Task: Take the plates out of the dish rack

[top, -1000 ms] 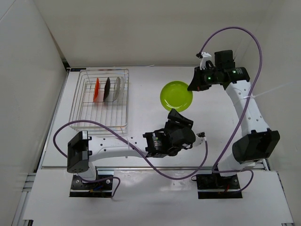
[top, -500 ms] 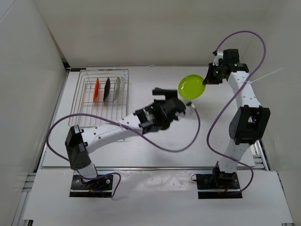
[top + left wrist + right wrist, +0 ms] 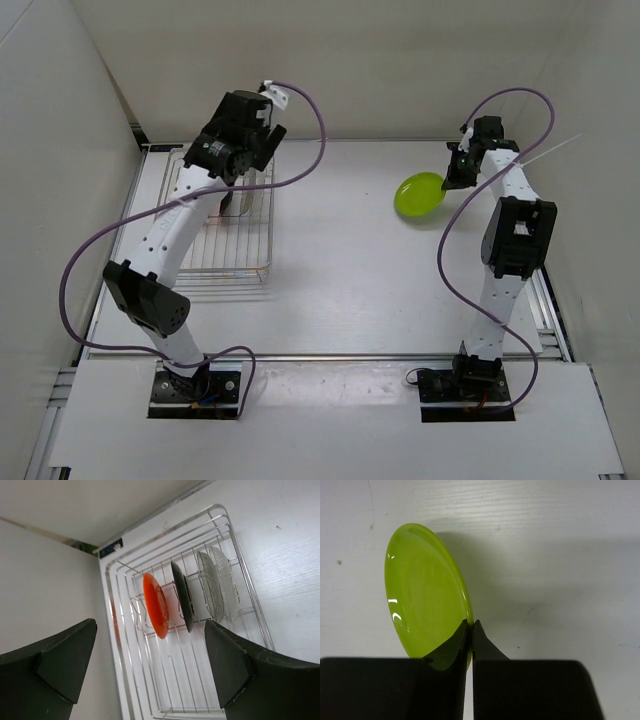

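Now the right gripper (image 3: 471, 625), shut tight on the edge of the lime green plate (image 3: 425, 595), seems to be putting it on the table (image 3: 330, 280) far right, while the left gripper (image 3: 150, 645) hangs wide open and empty over the dish rack (image 3: 112, 630) and probably needs to close on the orange plate (image 3: 156, 605) next.
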